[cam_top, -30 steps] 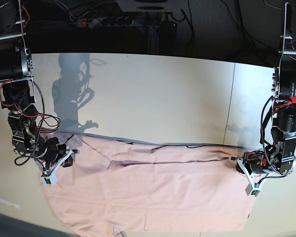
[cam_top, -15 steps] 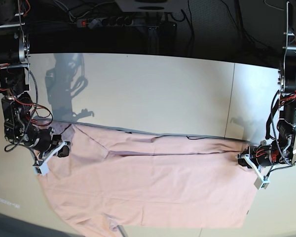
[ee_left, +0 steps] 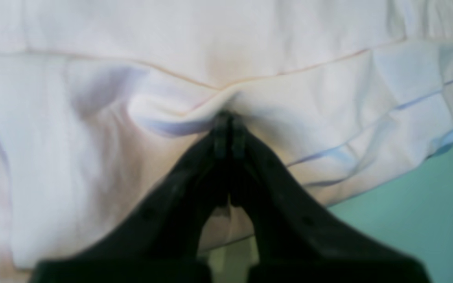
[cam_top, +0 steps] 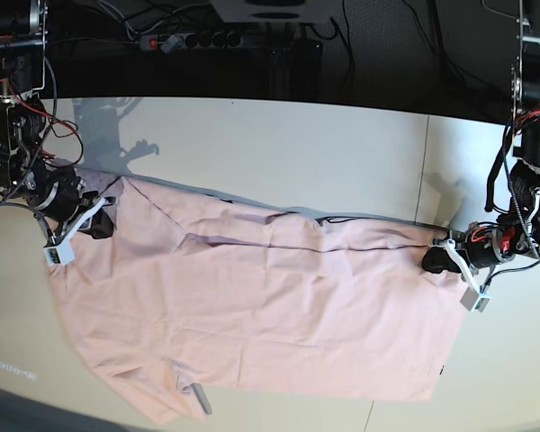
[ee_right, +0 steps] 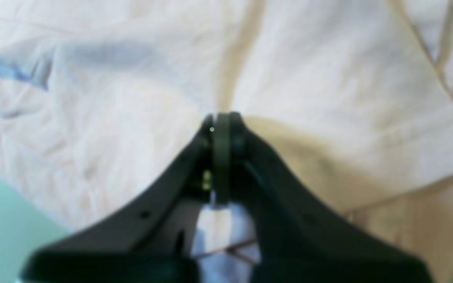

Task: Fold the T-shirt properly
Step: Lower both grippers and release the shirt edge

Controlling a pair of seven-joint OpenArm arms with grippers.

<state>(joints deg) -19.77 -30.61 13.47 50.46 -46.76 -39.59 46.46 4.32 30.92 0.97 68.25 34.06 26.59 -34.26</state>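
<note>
The pale pink T-shirt [cam_top: 252, 306] lies spread on the table, plain side up, its far edge lifted by both grippers. My left gripper [cam_top: 441, 259] is shut on the shirt's far right corner; in the left wrist view the gripper [ee_left: 226, 118] pinches a fold of the T-shirt [ee_left: 92, 118]. My right gripper [cam_top: 97, 223] is shut on the far left edge near the sleeve; in the right wrist view the gripper [ee_right: 222, 120] clamps the T-shirt [ee_right: 328, 78]. No lettering or neck label shows.
The white table [cam_top: 279, 153] extends behind the shirt, with a seam line [cam_top: 420, 180] at the right. A power strip and cables [cam_top: 207, 40] lie beyond the far edge. The shirt's near edge reaches close to the table's front edge.
Both grippers have moved away from the table's front, pulling the shirt's far edge with them. More of the shirt's near edge and a sleeve now show in the base view.
</note>
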